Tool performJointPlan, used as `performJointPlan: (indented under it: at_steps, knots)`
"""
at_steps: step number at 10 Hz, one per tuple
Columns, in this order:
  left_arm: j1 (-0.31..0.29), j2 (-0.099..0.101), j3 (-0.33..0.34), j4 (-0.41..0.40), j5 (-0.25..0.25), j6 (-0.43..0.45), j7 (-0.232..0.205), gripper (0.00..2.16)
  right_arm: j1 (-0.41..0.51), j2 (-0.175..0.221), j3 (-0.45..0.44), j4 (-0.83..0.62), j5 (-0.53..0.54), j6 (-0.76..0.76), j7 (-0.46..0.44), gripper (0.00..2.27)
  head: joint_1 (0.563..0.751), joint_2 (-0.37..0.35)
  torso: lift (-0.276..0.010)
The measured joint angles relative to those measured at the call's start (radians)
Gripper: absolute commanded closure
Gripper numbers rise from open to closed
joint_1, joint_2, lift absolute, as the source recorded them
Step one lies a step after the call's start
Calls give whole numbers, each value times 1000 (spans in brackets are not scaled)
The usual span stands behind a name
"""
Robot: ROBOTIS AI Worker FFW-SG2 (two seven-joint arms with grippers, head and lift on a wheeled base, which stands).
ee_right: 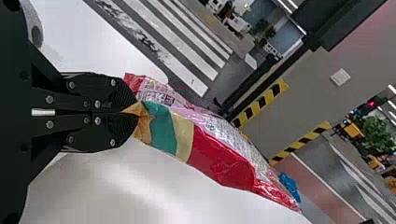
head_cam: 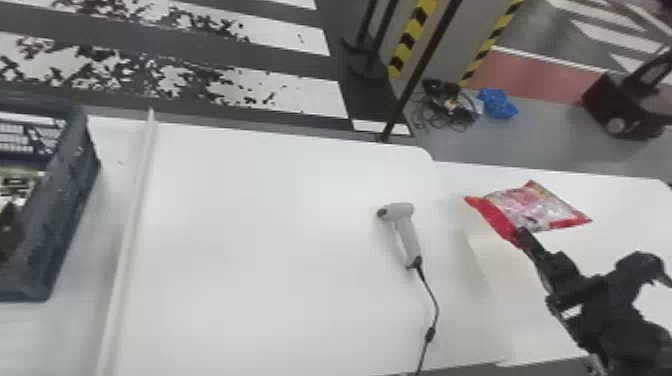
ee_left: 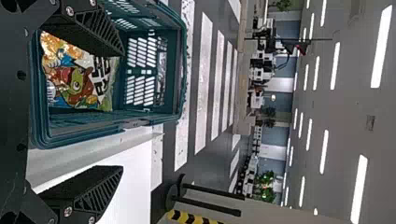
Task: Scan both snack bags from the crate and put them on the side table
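My right gripper (head_cam: 520, 237) is at the right in the head view, over the side table (head_cam: 620, 200), shut on one end of a red snack bag (head_cam: 542, 207). In the right wrist view, the gripper (ee_right: 135, 113) pinches a corner of that red bag (ee_right: 219, 154). The other snack bag (ee_left: 77, 79), colourful with a cartoon figure, lies in the green crate (ee_left: 112, 119) in the left wrist view. My left gripper (ee_left: 122, 112) stands open beside the crate, one finger overlapping the view of the bag. A grey handheld scanner (head_cam: 407, 232) lies on the main table.
The dark crate (head_cam: 65, 200) stands at the left edge of the head view, with a raised white strip (head_cam: 132, 220) running beside it. The scanner's black cable (head_cam: 436, 302) trails to the table's front edge. Poles and a striped pillar rise behind the tables.
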Motion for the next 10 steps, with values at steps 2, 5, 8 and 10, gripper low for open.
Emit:
performJointPlan:
  at_steps: [2, 5, 8, 10]
  knots:
    - [2, 1, 2, -2, 3, 1, 0, 140, -33, -24, 35, 117, 13, -106, -28, 1771, 695, -350, -87]
    - [3, 3, 5, -2, 13, 0, -1, 140, -48, -36, 81, 189, 27, -196, -70, -2, 695, -350, -87]
    - [3, 3, 7, -2, 14, -2, -1, 140, -29, -26, 89, 161, 35, -207, -87, 46, 695, -350, -87]
    - [0, 1, 7, -4, 14, -2, -1, 140, 37, 30, 92, 1, 43, -220, -78, 46, 695, -350, -87]
